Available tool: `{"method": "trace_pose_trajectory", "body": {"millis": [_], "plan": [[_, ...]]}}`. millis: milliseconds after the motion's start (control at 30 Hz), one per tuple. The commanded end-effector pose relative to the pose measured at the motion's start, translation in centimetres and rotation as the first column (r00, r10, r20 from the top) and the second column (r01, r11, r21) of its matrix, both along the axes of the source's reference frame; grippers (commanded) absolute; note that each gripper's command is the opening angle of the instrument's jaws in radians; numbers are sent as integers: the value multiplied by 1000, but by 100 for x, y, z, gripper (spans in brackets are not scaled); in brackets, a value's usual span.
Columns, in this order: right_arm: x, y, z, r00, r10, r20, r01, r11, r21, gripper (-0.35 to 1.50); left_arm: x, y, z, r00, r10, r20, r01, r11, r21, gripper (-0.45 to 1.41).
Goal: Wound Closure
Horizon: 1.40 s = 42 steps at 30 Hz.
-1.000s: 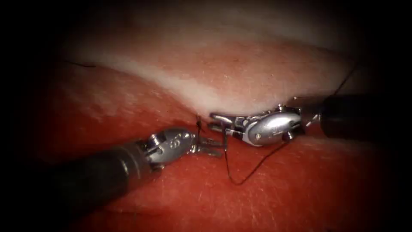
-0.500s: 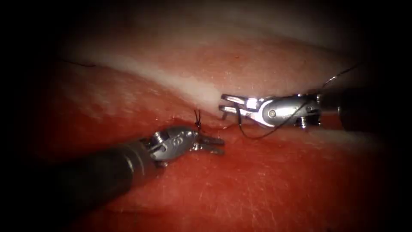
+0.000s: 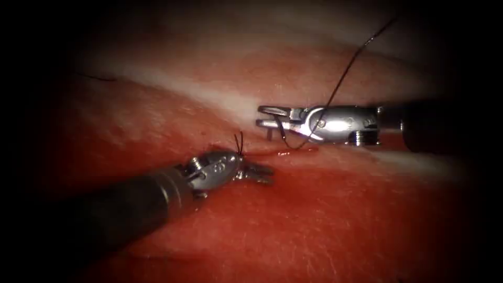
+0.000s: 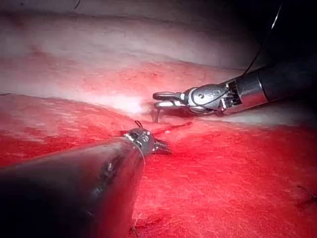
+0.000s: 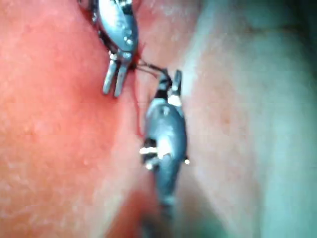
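Step in hand looks like getting the needle ready for the next stitch. A second ago the thread (image 3: 343, 78) lay in a long loose loop on the tissue (image 3: 340, 225) below the right gripper (image 3: 271, 117). Now that loop is gone: the right tool has lifted away from the red crease of the cut (image 3: 309, 150), and the thread runs from its jaws, curls once under the tool's wrist and climbs steeply off toward the upper right.

Whether the right gripper is actually clamping anything can't be told. The thread crosses it, and a short grey stub (image 3: 269, 134) hangs just beneath its tip. That is the needle, but too little of it shows to say whether it's held, or where along its curve. Nothing needle-like is visibly stuck in the tissue.

The left gripper (image 3: 258, 174) sits low on the tissue right beside the knot (image 3: 239, 142), whose two short dark tails stick up. Its jaws are a narrow bit apart and hold nothing.

As for the next move, it probably calls for turning the needle and bringing it to the tissue for the next stitch, taking care the curl under the wrist doesn't snag. The left tool is close enough to steady things near the knot.
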State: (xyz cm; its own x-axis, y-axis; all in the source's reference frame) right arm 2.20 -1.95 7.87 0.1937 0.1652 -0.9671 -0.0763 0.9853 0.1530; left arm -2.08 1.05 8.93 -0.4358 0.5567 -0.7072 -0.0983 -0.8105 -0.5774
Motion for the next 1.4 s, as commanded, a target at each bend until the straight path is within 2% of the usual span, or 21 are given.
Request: {"method": "trace_pose_trajectory", "body": {"millis": [33, 400, 1000, 1400], "plan": [[8, 6, 0, 1000, -1, -7, 1, 1000, 2, -35, -5, 1, 9, 1000, 1, 0, -1, 1000, 1, -15], [14, 12, -9, 999, -20, -27, 23, 994, 105, -35, -2, 4, 18, 1000, 0, -16, 0, 1000, 0, -13], [16, 31, -13, 999, 37, -22, -28, 946, 323, -35, -4, 4, 18, 1000, -1, -25, 1, 1000, -1, -8], [23, 43, -2, 996, 54, 67, -82, 831, 550, -35, -5, 3, 13, 1000, 0, -28, 0, 1000, 1, -8]]}}
